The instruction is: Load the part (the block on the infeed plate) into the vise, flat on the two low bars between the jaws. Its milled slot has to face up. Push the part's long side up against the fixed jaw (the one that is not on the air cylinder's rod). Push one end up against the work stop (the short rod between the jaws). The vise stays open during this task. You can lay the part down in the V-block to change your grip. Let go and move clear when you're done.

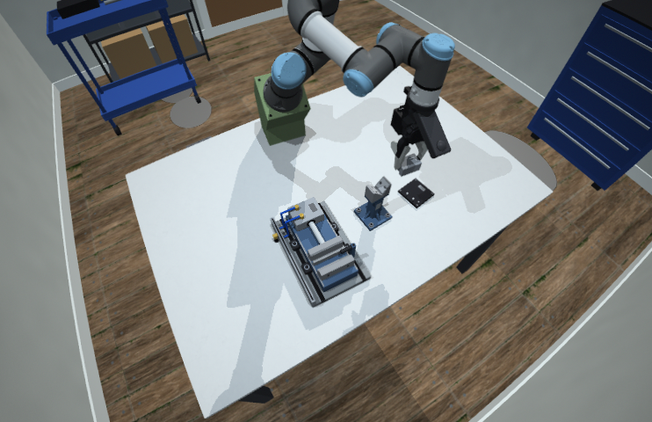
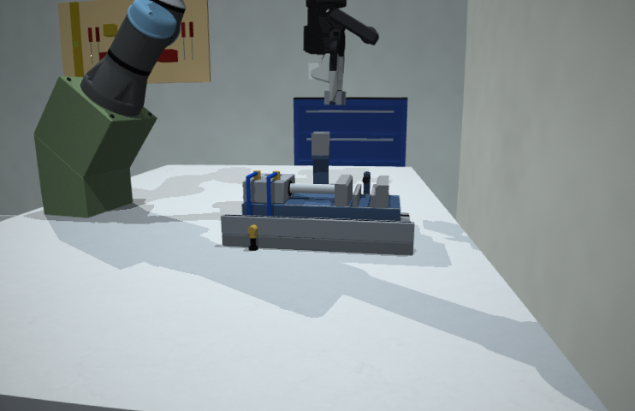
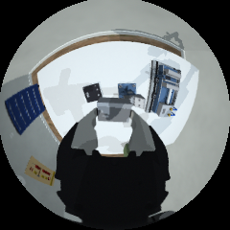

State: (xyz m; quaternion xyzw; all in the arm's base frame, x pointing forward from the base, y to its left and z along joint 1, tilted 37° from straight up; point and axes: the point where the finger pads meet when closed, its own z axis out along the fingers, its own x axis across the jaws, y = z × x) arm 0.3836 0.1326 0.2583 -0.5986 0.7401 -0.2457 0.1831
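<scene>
Wall pegboard [image 2: 133,45] [image 3: 40,171] visible in exterior and wrist views; top view shows blue cart [image 1: 147,85]; fingers pinch grey block [image 1: 410,164] [image 2: 341,98] [image 3: 114,109].

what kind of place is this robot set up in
Probably a small workshop or machining lab: a pneumatic vise on the table, a blue drawer cabinet and a tool board.
</scene>
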